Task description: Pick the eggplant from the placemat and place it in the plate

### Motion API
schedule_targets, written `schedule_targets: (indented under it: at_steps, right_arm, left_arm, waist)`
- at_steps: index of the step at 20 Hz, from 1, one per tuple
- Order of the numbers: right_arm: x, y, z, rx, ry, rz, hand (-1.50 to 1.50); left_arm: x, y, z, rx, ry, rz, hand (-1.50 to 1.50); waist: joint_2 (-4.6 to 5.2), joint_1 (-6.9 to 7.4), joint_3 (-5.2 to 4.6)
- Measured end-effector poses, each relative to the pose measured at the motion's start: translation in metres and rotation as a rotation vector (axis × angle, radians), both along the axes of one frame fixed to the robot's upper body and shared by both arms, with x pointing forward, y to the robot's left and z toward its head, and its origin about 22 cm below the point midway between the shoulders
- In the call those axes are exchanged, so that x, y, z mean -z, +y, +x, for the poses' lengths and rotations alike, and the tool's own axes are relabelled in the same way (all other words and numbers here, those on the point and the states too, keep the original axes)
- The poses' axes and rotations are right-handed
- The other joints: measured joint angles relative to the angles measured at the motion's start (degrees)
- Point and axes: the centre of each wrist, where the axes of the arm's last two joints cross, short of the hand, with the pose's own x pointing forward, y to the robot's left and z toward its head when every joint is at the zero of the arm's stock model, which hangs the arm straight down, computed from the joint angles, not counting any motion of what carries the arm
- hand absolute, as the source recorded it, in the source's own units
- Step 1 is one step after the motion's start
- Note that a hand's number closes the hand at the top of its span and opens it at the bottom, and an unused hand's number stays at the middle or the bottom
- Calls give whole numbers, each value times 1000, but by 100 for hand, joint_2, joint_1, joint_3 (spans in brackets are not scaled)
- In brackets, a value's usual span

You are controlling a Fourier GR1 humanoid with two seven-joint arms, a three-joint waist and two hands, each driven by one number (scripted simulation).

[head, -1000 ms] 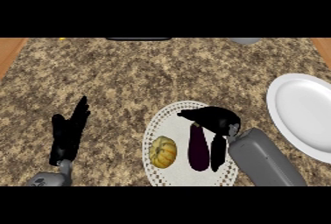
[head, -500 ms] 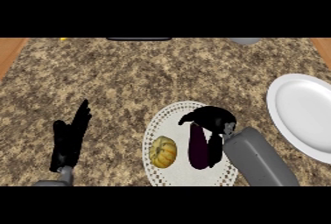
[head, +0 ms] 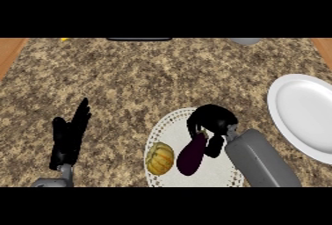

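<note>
A dark purple eggplant (head: 191, 156) lies tilted on the round white placemat (head: 170, 130), its upper end leaning right. My right hand (head: 211, 119) is over that upper end, with fingers curled down round it and the thumb against its right side. The top of the eggplant shows between the fingers and thumb. The white plate (head: 303, 115) lies to the right, partly cut off by the view's edge, with nothing on it. My left hand (head: 67, 137) rests open at the lower left, fingers up, away from the mat.
A small yellow-orange squash (head: 160, 158) lies on the placemat just left of the eggplant. At the counter's far edge are a dark flat object (head: 139, 39) and a grey rounded object (head: 245, 41). Wooden strips show at both upper corners.
My right hand has stayed over the eggplant's upper end and curled round it. The eggplant has tilted from upright to slanted. The left hand has barely moved.
</note>
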Motion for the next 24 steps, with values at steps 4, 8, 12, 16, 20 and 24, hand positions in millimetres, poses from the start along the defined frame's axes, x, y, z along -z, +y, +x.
schedule_targets:
  at_steps: [4,8,12,16,20,24]
  right_arm:
    - [-13,-2,5,61,-123,16,150]
    - [-26,-36,8,216,-279,42,150]
    - [-31,-80,-8,398,-421,75,150]
    - [-56,-109,-26,498,-558,149,150]
    - [-86,-124,-46,622,-734,226,150]
    - [-112,-147,-59,746,-832,240,150]
  left_arm:
    - [0,-3,2,-7,-7,-3,0]
    - [4,0,-3,-17,-4,-1,0]
    - [3,8,-6,-35,1,3,0]
    - [3,12,-4,-42,5,2,0]
    - [7,14,-5,-41,5,4,0]
    - [10,4,-8,-29,1,3,0]
  waist:
    - [8,-14,2]
    - [-2,-69,5]
    - [-25,-173,6]
    - [-24,-187,5]
    - [-29,-205,2]
    - [-14,-134,2]
